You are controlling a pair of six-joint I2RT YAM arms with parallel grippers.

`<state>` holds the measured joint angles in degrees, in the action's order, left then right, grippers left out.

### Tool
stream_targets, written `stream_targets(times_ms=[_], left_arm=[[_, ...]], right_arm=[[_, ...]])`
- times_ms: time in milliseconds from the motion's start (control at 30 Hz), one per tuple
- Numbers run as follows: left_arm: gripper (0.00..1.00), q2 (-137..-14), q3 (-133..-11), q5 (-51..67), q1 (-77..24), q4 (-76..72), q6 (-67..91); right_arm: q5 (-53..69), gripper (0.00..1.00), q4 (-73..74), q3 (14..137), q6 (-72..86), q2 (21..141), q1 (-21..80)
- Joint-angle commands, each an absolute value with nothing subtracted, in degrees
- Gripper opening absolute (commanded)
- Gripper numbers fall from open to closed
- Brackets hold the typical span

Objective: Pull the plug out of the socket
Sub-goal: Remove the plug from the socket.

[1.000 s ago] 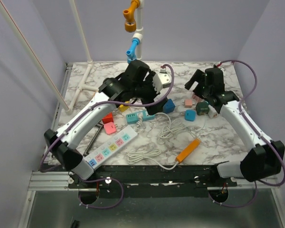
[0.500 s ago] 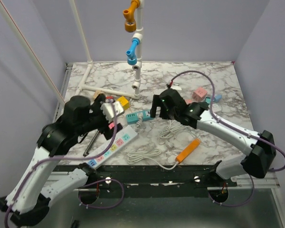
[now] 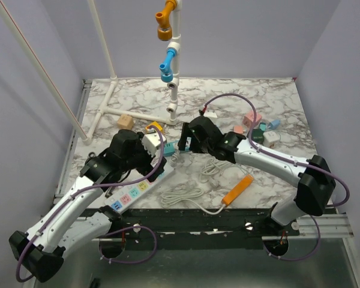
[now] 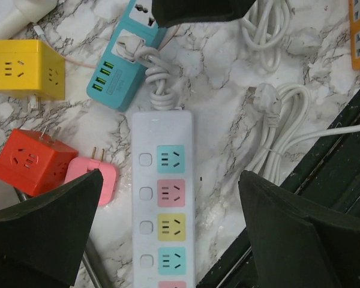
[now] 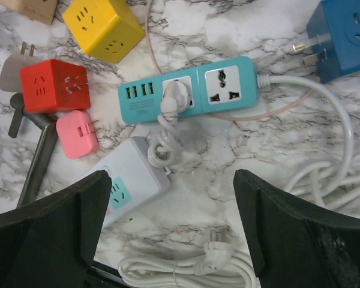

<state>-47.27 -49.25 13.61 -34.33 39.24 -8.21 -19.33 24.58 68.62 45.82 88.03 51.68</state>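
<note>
From above, the left arm (image 3: pixel 69 207) hides part of the white power strip (image 3: pixel 132 193), the left wrist view cuts off its lower end, and the right wrist view crops the blue cube adapter (image 5: pixel 346 36).

We see a marble-print table (image 3: pixel 138 90) boxed in by plain lavender walls (image 3: pixel 246 36). White pipe (image 3: pixel 178 29) at back, with orange fitting (image 3: pixel 164 24) and blue fitting (image 3: pixel 167 63). Light soft, even.

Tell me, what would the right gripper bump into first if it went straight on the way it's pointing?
Probably the twisted white cord at the end of the white power strip, just below the white plug. The right gripper is open above it, but depth is hard to judge.
</note>
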Motion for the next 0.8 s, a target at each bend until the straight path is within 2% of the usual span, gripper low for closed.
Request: stream_targets(times_ms=[0,333,600,700,767], left_arm=[[0.98,-47.14,-50.83,11.98,-34.01,32.37,-3.42],[0.98,-45.79,-53.85,11.35,-32.5,35.72,-5.1],[0.98,-45.31,-53.36,10.8,-32.51,35.89,-4.92],[0.99,-45.05,-53.7,10.49,-32.41,35.64,-4.87],[0.99,-44.83,-53.47,10.5,-32.4,35.38,-4.34]], right_arm=[[-15.32,0.89,20.75,71.07,43.0,94.67,51.78],[-17.75,0.84,18.55,73.95,42.45,106.11,51.77],[-15.07,0.73,13.17,75.53,41.34,110.7,51.83],[-14.99,0.67,13.71,77.34,41.16,112.75,51.78],[-14.35,0.57,13.65,78.07,41.21,113.82,51.83]])
